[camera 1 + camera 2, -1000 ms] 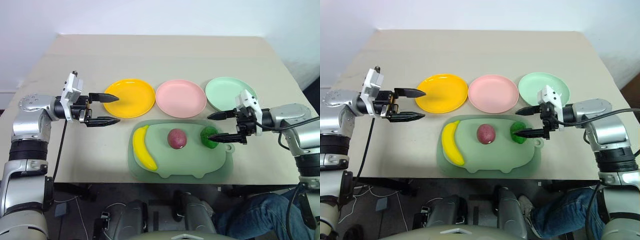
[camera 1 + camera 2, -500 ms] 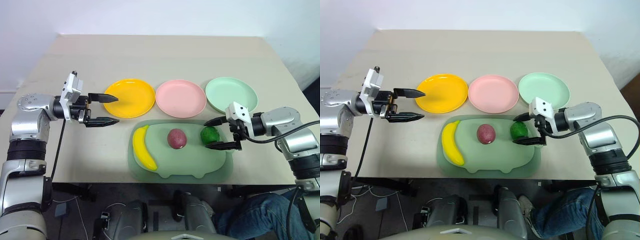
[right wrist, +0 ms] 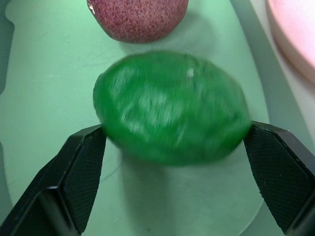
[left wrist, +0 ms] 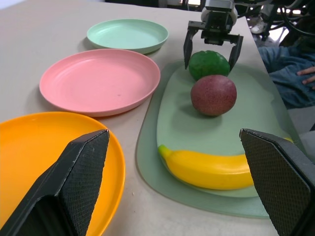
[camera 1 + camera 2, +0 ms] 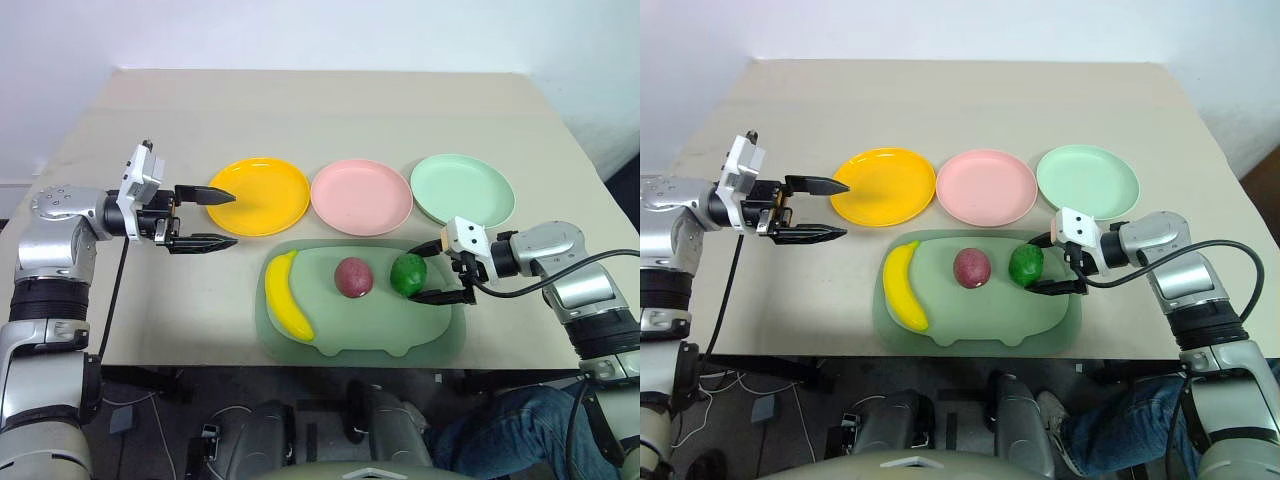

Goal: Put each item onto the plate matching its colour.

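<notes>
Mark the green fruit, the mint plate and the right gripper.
green fruit [image 5: 408,274]: left eye view, middle of its top.
mint plate [image 5: 462,187]: left eye view, bare centre.
right gripper [image 5: 424,269]: left eye view, midway between the open fingertips, beside the fruit.

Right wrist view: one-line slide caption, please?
Open right pincer straddles the green fruit on the pale green board, dark red fruit just beyond.

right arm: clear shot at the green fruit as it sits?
Probably yes. The right end effector is open with a finger on either side of the green fruit on the board; nothing sits between them.
</notes>
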Motion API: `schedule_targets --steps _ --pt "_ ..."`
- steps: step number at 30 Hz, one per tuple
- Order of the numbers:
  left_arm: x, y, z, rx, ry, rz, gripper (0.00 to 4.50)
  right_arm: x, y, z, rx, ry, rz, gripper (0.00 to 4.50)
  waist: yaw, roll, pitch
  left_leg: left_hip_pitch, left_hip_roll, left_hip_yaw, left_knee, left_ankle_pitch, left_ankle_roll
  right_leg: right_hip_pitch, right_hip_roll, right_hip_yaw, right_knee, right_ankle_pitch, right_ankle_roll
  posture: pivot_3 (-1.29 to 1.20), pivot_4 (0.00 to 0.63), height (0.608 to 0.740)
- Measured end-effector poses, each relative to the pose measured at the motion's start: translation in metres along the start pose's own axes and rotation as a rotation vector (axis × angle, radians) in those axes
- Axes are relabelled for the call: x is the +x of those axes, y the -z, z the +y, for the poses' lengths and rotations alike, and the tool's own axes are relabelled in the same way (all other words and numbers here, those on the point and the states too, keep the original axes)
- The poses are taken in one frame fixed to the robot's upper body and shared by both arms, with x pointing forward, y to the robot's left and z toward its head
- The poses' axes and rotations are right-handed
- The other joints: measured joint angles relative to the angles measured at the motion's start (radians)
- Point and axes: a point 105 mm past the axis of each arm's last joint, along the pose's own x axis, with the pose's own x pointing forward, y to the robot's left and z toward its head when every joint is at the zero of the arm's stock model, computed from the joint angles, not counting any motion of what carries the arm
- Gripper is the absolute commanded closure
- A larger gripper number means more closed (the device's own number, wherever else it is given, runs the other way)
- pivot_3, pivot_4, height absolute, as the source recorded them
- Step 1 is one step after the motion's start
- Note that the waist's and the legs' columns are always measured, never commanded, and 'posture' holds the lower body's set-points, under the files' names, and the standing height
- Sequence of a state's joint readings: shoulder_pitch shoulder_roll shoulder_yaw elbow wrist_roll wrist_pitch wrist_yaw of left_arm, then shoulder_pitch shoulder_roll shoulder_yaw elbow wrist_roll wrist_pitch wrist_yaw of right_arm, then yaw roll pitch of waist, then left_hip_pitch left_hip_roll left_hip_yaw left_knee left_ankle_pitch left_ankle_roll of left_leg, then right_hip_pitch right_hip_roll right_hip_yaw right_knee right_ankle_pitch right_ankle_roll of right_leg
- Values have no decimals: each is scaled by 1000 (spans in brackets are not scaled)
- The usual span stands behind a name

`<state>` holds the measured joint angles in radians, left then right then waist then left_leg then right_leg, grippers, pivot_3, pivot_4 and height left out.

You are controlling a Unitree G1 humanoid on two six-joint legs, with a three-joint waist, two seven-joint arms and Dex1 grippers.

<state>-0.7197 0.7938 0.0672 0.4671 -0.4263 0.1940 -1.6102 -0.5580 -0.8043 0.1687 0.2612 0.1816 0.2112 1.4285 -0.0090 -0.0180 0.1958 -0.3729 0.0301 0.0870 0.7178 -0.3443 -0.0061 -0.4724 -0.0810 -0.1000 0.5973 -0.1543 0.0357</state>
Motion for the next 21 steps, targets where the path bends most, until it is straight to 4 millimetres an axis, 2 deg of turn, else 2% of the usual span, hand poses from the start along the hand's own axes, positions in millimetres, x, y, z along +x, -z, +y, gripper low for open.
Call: schedule_targets --steps 8,10,12,17,21 --pt "-1 2 -1 -19 -2 0 45 -2 1 -4 47 10 0 0 0 0 0 0 0 0 0 0 0 0 0 0 0 0 0 0 150 740" --pt "-1 2 -1 -19 -2 0 45 -3 1 0 172 -35 -22 0 0 0 0 0 0 0 0 0 0 0 0 0 0 0 0 0 150 740" --pt "-1 2 -1 -19 -2 0 45 -3 -2 2 224 -60 -45 0 0 0 0 0 0 0 0 0 0 0 0 0 0 0 0 0 150 740" --pt "-1 2 -1 -19 -2 0 45 -7 -21 3 174 -80 -104 0 0 0 0 0 0 0 0 -1 1 0 0 0 0 0 0 0 150 740" --pt "-1 2 -1 -19 -2 0 45 -6 -23 0 163 -57 -108 0 1 0 0 0 0 0 0 -1 1 0 0 0 0 0 0 0 150 740"
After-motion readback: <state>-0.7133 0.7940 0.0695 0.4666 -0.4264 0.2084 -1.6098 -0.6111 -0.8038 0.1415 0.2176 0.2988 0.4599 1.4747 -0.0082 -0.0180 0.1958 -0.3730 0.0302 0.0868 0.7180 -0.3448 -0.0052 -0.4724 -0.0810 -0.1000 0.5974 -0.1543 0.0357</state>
